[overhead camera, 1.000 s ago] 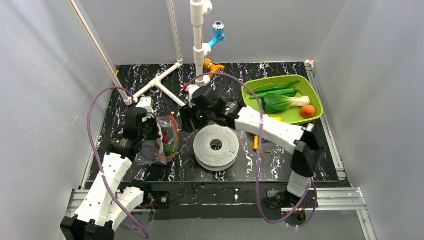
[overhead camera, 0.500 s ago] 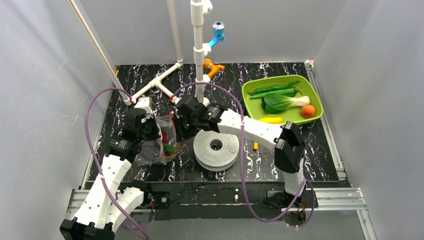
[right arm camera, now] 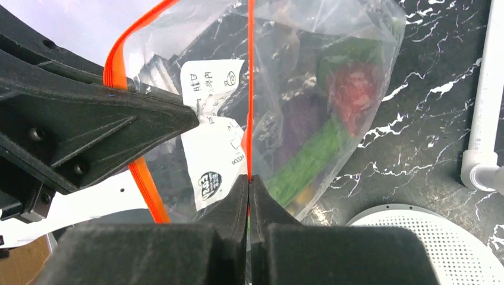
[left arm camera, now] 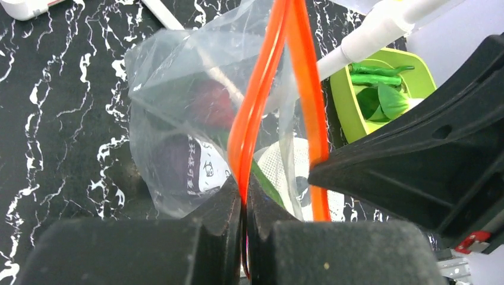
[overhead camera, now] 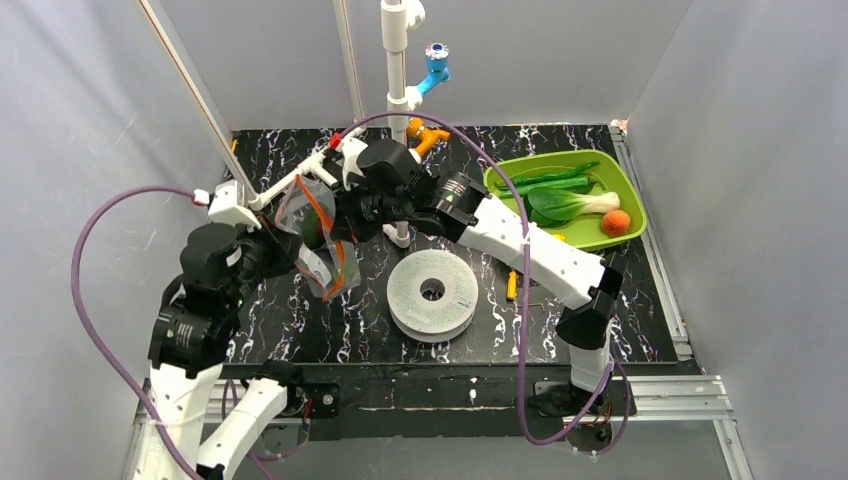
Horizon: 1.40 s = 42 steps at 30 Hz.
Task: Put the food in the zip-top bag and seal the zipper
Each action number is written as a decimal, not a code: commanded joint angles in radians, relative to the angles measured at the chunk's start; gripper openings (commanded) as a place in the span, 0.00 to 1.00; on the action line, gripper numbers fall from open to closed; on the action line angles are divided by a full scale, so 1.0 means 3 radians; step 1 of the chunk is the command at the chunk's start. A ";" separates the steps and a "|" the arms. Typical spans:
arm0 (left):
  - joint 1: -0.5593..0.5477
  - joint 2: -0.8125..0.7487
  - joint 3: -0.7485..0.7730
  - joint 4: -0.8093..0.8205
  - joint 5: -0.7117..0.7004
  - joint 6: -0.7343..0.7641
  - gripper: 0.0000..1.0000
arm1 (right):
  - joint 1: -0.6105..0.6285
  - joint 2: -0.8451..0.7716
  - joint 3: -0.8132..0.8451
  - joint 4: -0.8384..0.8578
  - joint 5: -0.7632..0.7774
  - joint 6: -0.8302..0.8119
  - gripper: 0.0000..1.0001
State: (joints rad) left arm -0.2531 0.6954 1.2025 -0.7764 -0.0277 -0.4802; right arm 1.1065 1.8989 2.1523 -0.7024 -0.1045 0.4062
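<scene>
The zip-top bag [overhead camera: 318, 235] hangs clear of the table between both grippers, mouth partly spread. My left gripper [left arm camera: 245, 191] is shut on one side of the orange-red zipper [left arm camera: 255, 107]. My right gripper [right arm camera: 249, 179] is shut on the other side of the zipper [right arm camera: 250, 89]. Inside the bag lie a dark red plum [right arm camera: 353, 89], a purple eggplant [right arm camera: 300, 119] and a green pepper [right arm camera: 306, 163]. More food sits in the lime-green tray [overhead camera: 625, 190]: green peppers [overhead camera: 550, 180], bok choy [overhead camera: 570, 203] and an orange [overhead camera: 616, 222]. A banana [overhead camera: 555, 238] peeks out inside the tray.
A white perforated disc [overhead camera: 433, 290] lies on the table's middle, with a small orange-handled screwdriver [overhead camera: 511, 285] to its right. White pipe pieces [overhead camera: 300, 175] lie at the back left. An upright white pole [overhead camera: 397, 60] rises just behind the right gripper.
The right gripper moved to the bag's mouth and shut on the zipper. Both arms then raised the bag off the table, toward the back.
</scene>
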 commanded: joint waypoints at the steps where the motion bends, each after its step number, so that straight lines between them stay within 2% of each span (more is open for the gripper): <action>1: -0.0014 0.0032 -0.0536 0.0014 -0.0018 -0.0171 0.00 | 0.0009 0.0083 -0.0254 -0.0003 0.0055 -0.0097 0.01; 5: -0.0011 0.0268 -0.0711 -0.0134 -0.0244 -0.0174 0.00 | 0.0011 0.0301 -0.0119 -0.0255 0.0167 -0.0144 0.01; 10: -0.0014 0.0312 -0.0286 -0.0250 -0.0318 -0.0018 0.00 | 0.0012 0.0301 0.0078 -0.0325 0.0322 -0.0292 0.01; 13: -0.0011 0.0315 -0.0001 -0.0295 -0.0183 -0.0041 0.00 | 0.0012 0.0280 0.0326 -0.0332 0.0290 -0.0334 0.01; 16: -0.0015 0.0250 0.0064 -0.0259 -0.0067 -0.0140 0.00 | 0.0010 0.0256 0.0541 -0.0293 0.0260 -0.0336 0.01; 18: -0.0014 0.0133 -0.0064 -0.0163 -0.0072 -0.0182 0.00 | 0.0014 0.0194 0.0520 -0.0202 0.0245 -0.0338 0.01; 22: -0.0012 0.0015 -0.0550 -0.0082 -0.0223 -0.0253 0.00 | 0.0012 0.0073 0.0080 0.0084 0.0193 -0.0329 0.01; 27: -0.0012 0.0136 -0.0895 -0.0145 -0.0330 -0.0326 0.00 | 0.0014 0.0269 -0.0130 -0.0058 0.0144 -0.0271 0.01; 31: -0.0008 0.0197 -0.0642 -0.0168 -0.0302 -0.0268 0.00 | 0.0017 0.0325 -0.0042 -0.0134 0.0121 -0.0291 0.01; 37: -0.0008 0.0287 -0.0004 -0.0227 -0.0281 -0.0116 0.00 | 0.0016 0.0361 0.0460 -0.0235 0.0191 -0.0410 0.01; 39: -0.0005 0.0262 -0.0021 -0.0167 -0.0257 -0.0100 0.00 | 0.0014 0.0351 0.0500 -0.0193 0.0129 -0.0387 0.01; 42: -0.0005 0.0209 -0.0302 -0.0064 -0.0295 -0.0106 0.00 | 0.0014 0.0304 0.0368 -0.0060 0.0044 -0.0335 0.03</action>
State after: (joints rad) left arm -0.2531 0.7718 1.1664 -0.8050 -0.0976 -0.5323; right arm 1.1076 2.0267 2.2395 -0.7762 -0.0600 0.3101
